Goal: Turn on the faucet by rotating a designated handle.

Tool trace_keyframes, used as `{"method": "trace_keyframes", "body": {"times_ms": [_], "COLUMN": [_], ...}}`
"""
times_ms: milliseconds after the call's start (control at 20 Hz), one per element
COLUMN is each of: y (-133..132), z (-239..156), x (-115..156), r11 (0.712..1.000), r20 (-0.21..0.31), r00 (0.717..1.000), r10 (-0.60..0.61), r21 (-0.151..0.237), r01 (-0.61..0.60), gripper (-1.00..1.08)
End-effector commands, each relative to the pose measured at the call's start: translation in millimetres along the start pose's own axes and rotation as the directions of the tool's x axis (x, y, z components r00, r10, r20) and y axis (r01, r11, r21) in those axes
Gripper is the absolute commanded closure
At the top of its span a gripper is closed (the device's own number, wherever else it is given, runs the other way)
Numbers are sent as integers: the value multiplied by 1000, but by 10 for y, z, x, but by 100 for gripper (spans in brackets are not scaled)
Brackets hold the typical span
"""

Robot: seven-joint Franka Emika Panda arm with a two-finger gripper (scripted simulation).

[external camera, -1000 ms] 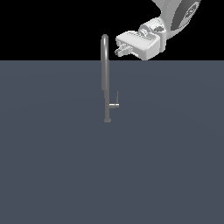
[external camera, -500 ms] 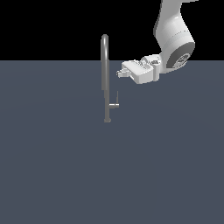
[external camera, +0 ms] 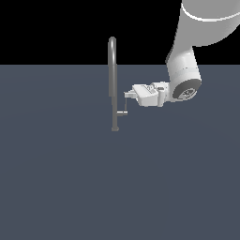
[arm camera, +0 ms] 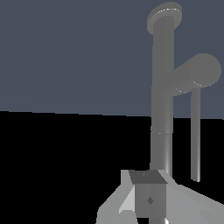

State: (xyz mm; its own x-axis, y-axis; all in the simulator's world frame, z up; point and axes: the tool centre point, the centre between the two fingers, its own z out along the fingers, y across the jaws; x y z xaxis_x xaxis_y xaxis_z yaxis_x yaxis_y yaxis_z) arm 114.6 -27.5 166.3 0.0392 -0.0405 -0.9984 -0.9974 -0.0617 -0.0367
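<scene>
The faucet (external camera: 113, 79) is a tall slim grey post with a hooked top, standing on a small round base on the dark floor. Its handle (external camera: 126, 107) is a short stub low on the post, ending in a thin upright rod. My gripper (external camera: 127, 94) reaches in horizontally from the exterior view's right, and its fingertips sit at the rod's upper end. In the wrist view the faucet (arm camera: 162, 96) and the handle (arm camera: 195, 131) stand in the right half of the frame. The gripper (arm camera: 148, 183) there shows its fingers together with nothing between them, and the rod's end lies just beside them.
A flat dark grey floor (external camera: 70, 178) spreads around the faucet, under a black background. The white arm (external camera: 185, 70) comes down from the exterior view's upper right.
The gripper has come almost straight down, from beside the spout's top on its right to the top of the handle's rod. The faucet and handle have not moved.
</scene>
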Motion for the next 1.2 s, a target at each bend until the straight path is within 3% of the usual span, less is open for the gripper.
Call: {"method": "trace_keyframes", "body": {"times_ms": [0, 500, 1150], "y": [-20, -27, 216], "z": [19, 45, 52], "x": [97, 182, 82], "r11": [999, 998, 998], "r20": [24, 42, 43], "r00": [999, 998, 998], "r10": [22, 39, 39], "r21": [22, 39, 39], "r01": [-23, -41, -40], "gripper": [108, 108, 108]}}
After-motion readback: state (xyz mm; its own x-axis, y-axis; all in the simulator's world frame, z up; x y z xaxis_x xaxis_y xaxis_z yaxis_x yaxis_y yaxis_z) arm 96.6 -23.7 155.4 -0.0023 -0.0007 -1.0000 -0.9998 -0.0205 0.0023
